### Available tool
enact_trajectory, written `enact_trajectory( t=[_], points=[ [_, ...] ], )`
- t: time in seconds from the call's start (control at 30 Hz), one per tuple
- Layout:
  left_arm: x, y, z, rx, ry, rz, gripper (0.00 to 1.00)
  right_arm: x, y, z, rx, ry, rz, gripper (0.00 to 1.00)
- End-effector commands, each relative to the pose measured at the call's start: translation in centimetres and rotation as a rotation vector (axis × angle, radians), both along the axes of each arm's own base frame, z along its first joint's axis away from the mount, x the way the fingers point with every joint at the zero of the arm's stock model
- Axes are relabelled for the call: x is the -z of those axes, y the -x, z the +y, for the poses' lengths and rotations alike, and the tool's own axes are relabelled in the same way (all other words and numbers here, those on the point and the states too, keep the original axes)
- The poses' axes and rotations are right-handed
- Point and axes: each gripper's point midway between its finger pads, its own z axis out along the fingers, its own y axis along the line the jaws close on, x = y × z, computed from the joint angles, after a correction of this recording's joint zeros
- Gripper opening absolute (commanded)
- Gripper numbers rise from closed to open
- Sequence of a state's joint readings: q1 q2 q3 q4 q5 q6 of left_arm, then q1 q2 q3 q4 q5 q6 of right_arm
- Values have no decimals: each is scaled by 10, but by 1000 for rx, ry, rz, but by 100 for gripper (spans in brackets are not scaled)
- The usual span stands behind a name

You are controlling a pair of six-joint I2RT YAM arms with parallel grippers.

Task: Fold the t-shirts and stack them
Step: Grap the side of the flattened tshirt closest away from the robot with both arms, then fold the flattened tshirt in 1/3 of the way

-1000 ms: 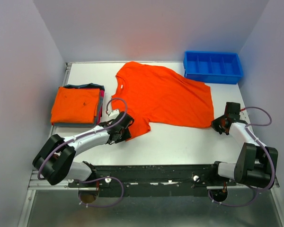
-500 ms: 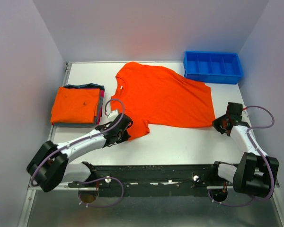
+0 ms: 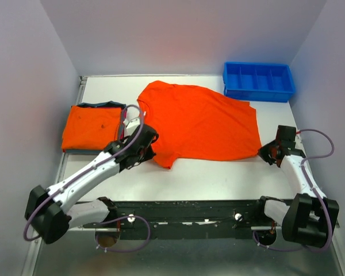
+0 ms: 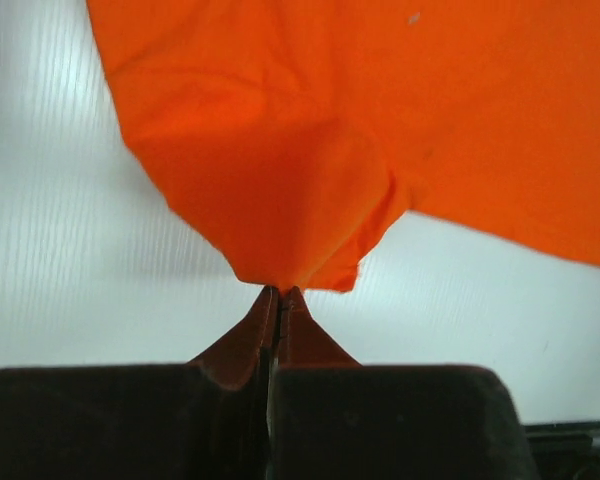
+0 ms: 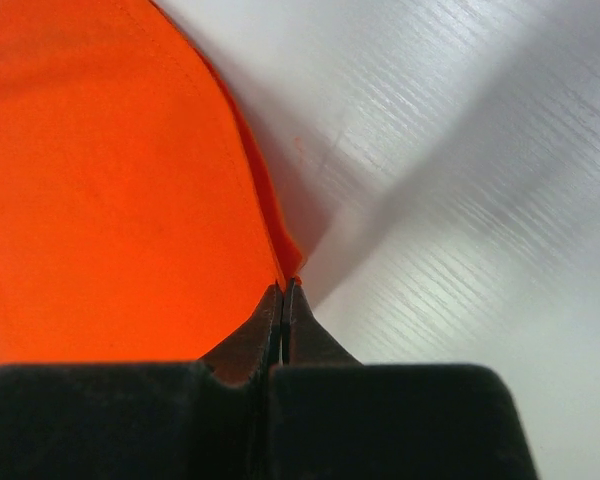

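A bright orange t-shirt (image 3: 204, 121) lies spread across the middle of the white table. My left gripper (image 3: 149, 142) is shut on its near left sleeve corner (image 4: 280, 240) and lifts that cloth off the table. My right gripper (image 3: 265, 152) is shut on the shirt's near right hem corner (image 5: 130, 180). A stack of folded t-shirts (image 3: 93, 127), orange on top with dark teal and pink-red edges below, sits at the left.
A blue plastic bin with dividers (image 3: 257, 80) stands at the back right, touching the shirt's far right edge. Grey walls close in the table on the left, back and right. The table's near edge (image 3: 190, 198) runs in front of both arms.
My left gripper has moved away from me and up with the sleeve corner, dragging the shirt's left side inward. My right gripper has risen slightly, keeping its hold on the hem.
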State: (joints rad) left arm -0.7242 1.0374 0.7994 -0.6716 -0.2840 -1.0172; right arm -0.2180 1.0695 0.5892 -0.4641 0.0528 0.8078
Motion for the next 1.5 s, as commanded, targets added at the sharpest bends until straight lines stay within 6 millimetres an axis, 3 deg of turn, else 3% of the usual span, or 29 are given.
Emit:
enact_trajectory(
  t=[0.0, 0.17, 0.27, 0.53, 0.77, 1.03, 1.47],
  points=[
    [-17, -57, -4, 9, -154, -70, 0, -4, -16, 3, -16, -47, 24, 1],
    [-32, -125, -20, -1, -228, -119, 0, -18, -54, 1, -5, -94, 10, 1],
    [-34, -159, -28, 10, -267, -109, 0, -15, -72, 1, 4, -125, 32, 1],
    [-50, -224, -17, -40, -380, -131, 0, -11, -113, -7, 40, -163, 56, 1],
    [-57, -263, -17, -13, -406, -157, 0, -6, -136, -11, 53, -172, 72, 1],
    [-46, -298, -30, 21, -412, -161, 0, 1, -156, -18, 89, -188, 87, 1],
    [-36, -328, -37, 48, -387, -176, 0, 3, -183, -34, 176, -307, 22, 1]
  ],
)
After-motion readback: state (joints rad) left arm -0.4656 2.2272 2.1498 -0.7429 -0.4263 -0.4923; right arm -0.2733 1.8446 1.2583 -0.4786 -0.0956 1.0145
